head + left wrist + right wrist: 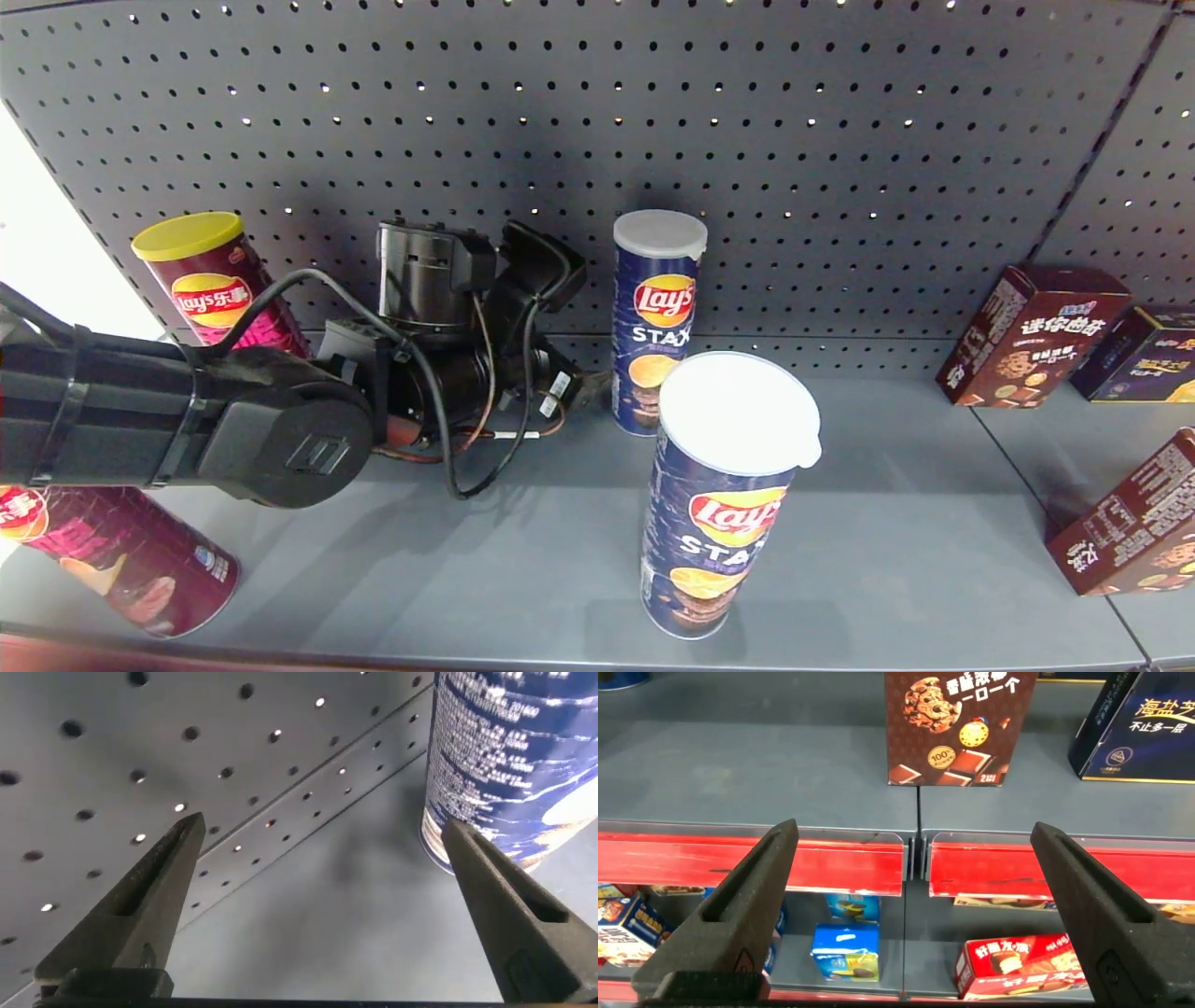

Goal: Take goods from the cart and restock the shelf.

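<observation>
The far blue can is standing on the shelf, seemingly placed, just beside the left gripper, whose fingers, like those of the right gripper, are gaping empty for more goods.

Shop, pegboard-backed shelf, chip cans, snack boxes, red price rails

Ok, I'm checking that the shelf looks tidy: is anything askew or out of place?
The maroon can at the shelf's front left stands upright, as do the back blue can and front blue can. Nothing looks spilled or damaged.
</observation>
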You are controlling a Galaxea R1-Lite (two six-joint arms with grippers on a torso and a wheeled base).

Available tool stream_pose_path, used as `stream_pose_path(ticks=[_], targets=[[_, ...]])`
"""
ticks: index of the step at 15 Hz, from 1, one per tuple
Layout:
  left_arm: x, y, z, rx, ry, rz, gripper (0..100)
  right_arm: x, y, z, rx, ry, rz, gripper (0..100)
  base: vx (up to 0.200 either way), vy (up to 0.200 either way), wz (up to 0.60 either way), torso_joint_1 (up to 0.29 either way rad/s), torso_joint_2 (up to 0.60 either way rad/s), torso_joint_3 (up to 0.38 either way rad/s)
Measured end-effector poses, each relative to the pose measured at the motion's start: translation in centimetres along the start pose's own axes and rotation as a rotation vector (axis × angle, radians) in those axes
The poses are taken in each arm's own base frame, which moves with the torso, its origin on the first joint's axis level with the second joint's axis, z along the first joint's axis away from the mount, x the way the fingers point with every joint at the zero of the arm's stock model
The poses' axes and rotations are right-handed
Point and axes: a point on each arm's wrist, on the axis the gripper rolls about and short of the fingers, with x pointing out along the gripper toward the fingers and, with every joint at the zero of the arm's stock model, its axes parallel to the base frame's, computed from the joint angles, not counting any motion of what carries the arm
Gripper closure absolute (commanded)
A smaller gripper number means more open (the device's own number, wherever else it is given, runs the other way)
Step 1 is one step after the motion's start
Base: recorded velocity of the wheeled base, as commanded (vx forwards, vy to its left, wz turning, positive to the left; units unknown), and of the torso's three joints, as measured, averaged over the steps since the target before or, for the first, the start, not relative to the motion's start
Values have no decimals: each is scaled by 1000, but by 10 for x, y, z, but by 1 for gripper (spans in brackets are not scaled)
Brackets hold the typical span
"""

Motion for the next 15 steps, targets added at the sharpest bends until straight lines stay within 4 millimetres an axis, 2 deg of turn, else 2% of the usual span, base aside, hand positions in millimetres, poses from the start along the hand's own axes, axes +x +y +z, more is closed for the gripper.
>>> stream_pose_path(ticks=[3, 5, 9, 12, 15], targets=[[-6, 0, -1, 1, 4, -2, 0, 0, 0, 0, 0, 0, 0, 0, 0, 0, 0, 0, 0, 0], [-18, 1, -5, 2, 13, -5, 0, 0, 0, 0, 0, 0, 0, 0, 0, 0, 0, 0, 0, 0], [-32, 13, -10, -9, 21, 27, 0, 0, 0, 0, 0, 0, 0, 0, 0, 0, 0, 0, 0, 0], [-28, 15, -5, -12, 4, 34, 0, 0, 0, 0, 0, 0, 0, 0, 0, 0, 0, 0, 0, 0], [-15, 9, -1, -7, -5, 18, 0, 0, 0, 0, 0, 0, 0, 0, 0, 0, 0, 0, 0, 0]])
